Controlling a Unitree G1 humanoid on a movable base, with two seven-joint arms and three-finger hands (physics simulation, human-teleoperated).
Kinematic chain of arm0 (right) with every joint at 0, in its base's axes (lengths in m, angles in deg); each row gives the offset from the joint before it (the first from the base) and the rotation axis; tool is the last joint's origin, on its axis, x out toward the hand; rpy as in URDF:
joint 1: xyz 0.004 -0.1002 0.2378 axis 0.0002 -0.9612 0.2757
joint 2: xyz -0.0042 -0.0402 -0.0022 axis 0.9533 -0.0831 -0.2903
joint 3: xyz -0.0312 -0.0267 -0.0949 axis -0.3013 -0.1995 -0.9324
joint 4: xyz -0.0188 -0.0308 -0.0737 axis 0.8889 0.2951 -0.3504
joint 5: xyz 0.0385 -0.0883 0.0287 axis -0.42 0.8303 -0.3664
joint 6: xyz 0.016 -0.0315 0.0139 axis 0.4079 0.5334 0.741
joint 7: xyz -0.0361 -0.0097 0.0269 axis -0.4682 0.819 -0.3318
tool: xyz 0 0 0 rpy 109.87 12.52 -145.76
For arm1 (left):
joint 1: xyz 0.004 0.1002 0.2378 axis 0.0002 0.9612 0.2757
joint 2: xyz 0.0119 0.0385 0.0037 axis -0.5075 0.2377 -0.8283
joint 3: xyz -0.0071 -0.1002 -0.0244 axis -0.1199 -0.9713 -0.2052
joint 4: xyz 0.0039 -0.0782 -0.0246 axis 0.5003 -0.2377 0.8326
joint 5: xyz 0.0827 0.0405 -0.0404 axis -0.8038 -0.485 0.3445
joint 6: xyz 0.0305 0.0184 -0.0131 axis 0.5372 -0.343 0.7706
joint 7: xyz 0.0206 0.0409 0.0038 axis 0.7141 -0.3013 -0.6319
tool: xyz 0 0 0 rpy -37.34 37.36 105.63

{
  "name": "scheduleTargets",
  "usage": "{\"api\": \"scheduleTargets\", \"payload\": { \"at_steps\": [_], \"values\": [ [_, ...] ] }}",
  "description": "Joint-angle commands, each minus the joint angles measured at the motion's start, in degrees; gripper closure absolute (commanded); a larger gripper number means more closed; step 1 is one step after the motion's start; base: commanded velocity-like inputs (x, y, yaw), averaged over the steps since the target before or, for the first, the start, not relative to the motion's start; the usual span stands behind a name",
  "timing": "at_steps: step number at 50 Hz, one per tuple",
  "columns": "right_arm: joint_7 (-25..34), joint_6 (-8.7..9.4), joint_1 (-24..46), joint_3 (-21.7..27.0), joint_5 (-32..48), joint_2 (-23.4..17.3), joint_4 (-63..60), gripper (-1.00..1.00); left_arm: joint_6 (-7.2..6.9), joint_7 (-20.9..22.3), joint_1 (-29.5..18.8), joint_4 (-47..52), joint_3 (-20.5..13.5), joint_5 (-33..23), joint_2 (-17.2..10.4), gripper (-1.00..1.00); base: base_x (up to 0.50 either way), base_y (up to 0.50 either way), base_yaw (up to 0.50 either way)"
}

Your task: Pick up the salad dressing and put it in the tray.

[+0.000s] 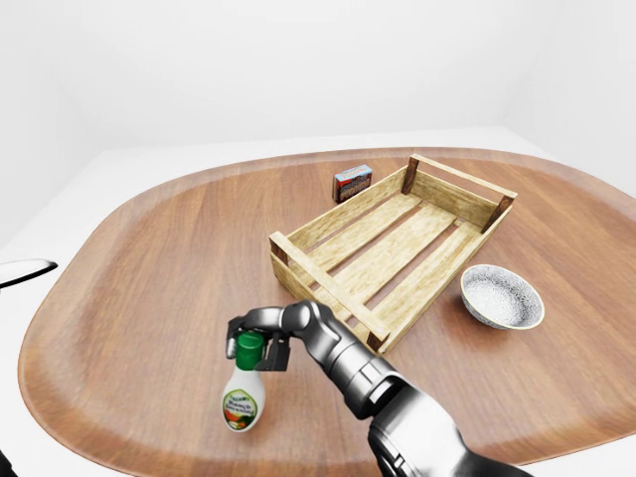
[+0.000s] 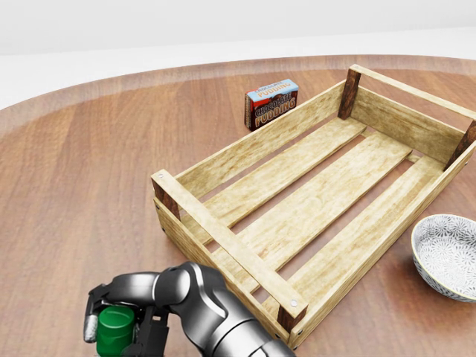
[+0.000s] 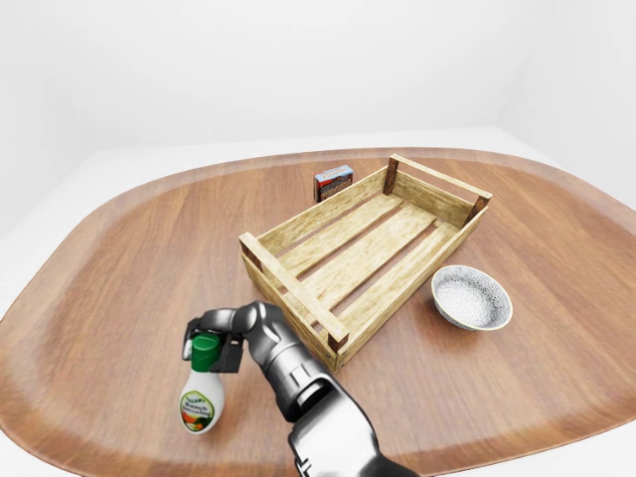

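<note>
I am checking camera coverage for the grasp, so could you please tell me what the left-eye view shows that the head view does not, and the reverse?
Only the left-eye view shows the salad dressing whole, with its white body and label, and more of the table edge. Only the head view lets the chocolate pudding box lettering be read. Both show the right hand around the green cap, the wooden tray, and the patterned bowl, which the head view cuts off at its right edge.

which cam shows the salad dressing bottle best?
Left-eye view: the whole salad dressing bottle shows, green cap to label, upright on the table, right hand around its cap. Right-eye view shows nearly the same. Head view catches only the green cap at its bottom edge.
</note>
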Motion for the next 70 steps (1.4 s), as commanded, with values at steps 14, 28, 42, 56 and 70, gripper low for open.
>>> {"api": "scheduleTargets", "payload": {
  "at_steps": [14,28,42,56,70],
  "values": [
    [0.0,0.00,4.6,0.4,4.5,0.0,-15.9,1.00,0.00,0.2,0.0,-0.7,0.4,-0.4,0.1,-1.00,0.00,0.00,0.00],
    [0.0,0.00,13.0,2.6,4.5,-1.7,-22.3,1.00,0.00,0.6,0.2,-1.3,0.8,-0.9,0.6,-1.00,0.00,0.00,0.00],
    [0.0,0.00,25.5,6.4,0.2,-9.9,-25.8,1.00,0.00,0.6,0.2,0.1,0.5,-0.8,0.6,-1.00,0.00,0.00,0.00],
    [0.0,0.00,34.6,10.7,-3.6,-22.3,-22.3,1.00,0.00,0.6,0.1,0.5,0.5,-0.9,0.6,-1.00,0.00,0.00,0.00],
    [0.0,0.00,32.3,13.2,-0.1,-33.2,-28.6,1.00,0.00,0.4,0.0,0.7,0.8,-1.0,0.7,-1.00,0.00,0.00,0.00]
  ]
}}
